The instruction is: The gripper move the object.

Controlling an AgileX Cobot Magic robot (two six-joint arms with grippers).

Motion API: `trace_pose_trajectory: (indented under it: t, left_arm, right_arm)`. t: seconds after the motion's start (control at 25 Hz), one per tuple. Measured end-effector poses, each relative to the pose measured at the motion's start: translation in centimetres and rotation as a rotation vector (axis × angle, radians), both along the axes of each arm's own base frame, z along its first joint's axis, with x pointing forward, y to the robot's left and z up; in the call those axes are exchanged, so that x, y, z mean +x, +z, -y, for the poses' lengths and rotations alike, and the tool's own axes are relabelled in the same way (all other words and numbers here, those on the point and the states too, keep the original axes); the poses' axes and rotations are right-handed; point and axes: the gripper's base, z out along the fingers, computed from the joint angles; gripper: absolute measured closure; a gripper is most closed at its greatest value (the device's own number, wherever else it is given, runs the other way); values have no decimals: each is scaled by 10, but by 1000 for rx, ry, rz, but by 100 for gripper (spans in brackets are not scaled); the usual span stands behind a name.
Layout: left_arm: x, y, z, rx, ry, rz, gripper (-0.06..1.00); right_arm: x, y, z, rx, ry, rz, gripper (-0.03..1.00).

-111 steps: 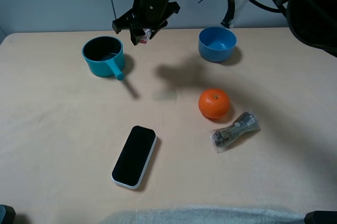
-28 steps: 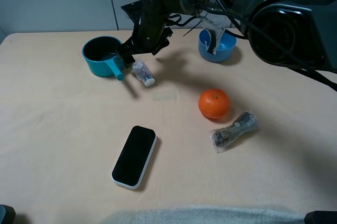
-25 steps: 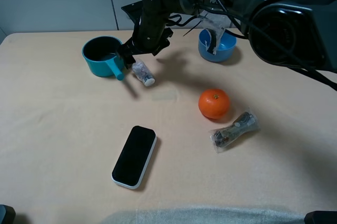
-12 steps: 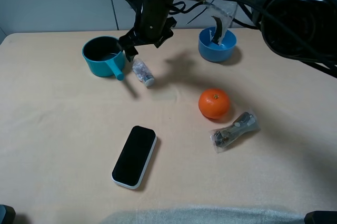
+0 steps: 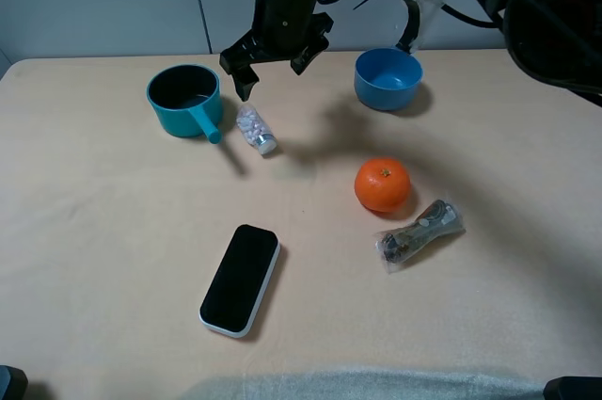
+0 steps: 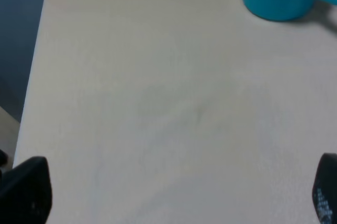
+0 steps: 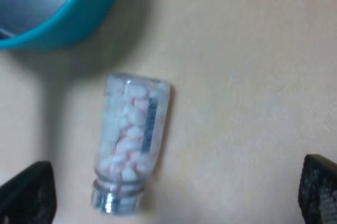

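My right pincer point(image 5: 275, 59) hangs in the air with its fingers spread wide apart and nothing in them. The bottle point(image 5: 255, 129) lies flat on its side on the desk point(image 5: 94, 231), not touching my fingers. In the high view it is at about 6 o'clock from my pincer, a bit toward 7, and lower down. Its long way runs from 11 o'clock to 5 o'clock, and the shiny cap is at the 5 o'clock end. It sits just beside the handle of the teal pot point(image 5: 185, 99), at the pot's 4 o'clock.

I think my right arm is the near one. My left pincer point(image 6: 174, 192) is wide apart too and holds nothing, and its own view shows the pot but no bottle. If I go for the bottle, I think my fingers should close across its short way.

I count one bottle, one teal pot, one blue bowl point(image 5: 388, 78), one orange point(image 5: 382, 184), one crinkly packet point(image 5: 419, 233), one phone point(image 5: 240, 279) and two pincers.
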Motion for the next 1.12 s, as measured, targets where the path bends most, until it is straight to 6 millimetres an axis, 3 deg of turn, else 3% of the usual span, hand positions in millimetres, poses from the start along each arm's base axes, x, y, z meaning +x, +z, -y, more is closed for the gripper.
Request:
trace_pose_trajectory:
  t: [0.56,1.12]
  left_arm:
    - [0,0,0,0,0,0,-5]
    - [0,0,0,0,0,0,-5]
  right_arm:
    - [-22,63,19,-29,9,-45,28]
    - [-43,137,33,86,10,59,28]
